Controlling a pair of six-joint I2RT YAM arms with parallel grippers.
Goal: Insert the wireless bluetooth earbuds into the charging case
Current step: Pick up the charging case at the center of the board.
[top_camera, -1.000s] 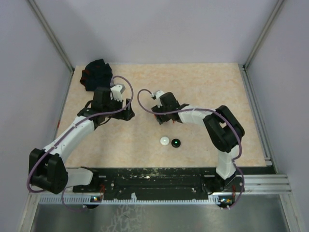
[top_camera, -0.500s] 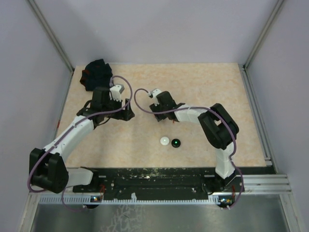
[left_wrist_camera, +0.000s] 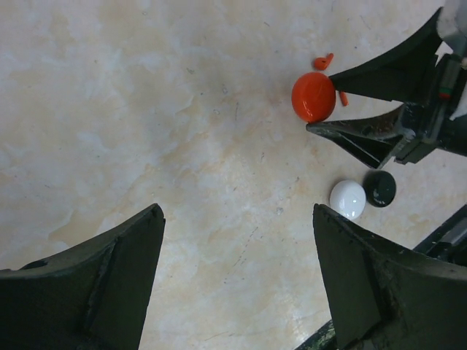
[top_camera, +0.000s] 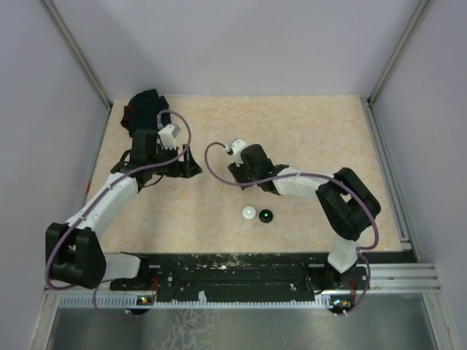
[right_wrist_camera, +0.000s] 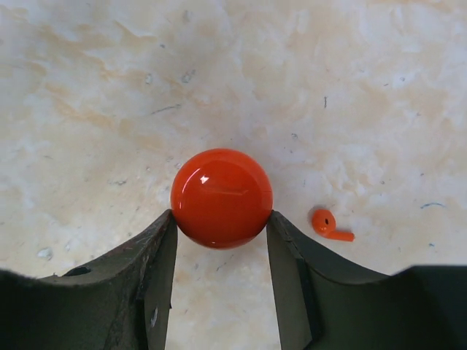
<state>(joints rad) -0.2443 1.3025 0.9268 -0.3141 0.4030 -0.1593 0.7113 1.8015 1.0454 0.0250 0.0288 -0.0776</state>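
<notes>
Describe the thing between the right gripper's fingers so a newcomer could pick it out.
On the marbled tabletop, find the right gripper mid-table. The glossy orange round case sits between its fingertips. The only other round things, a white case and a black case, lie side by side apart from it.

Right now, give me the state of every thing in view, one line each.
red case: closed, held just above the table, touched on both sides.
red earbuds: two, loose beside the red case.
white case: closed, untouched.
black case: green light showing.
black fabric bundle: bunched at the far left corner.
left gripper: open, empty.
right gripper: fingers touching both sides of the red case.
</notes>
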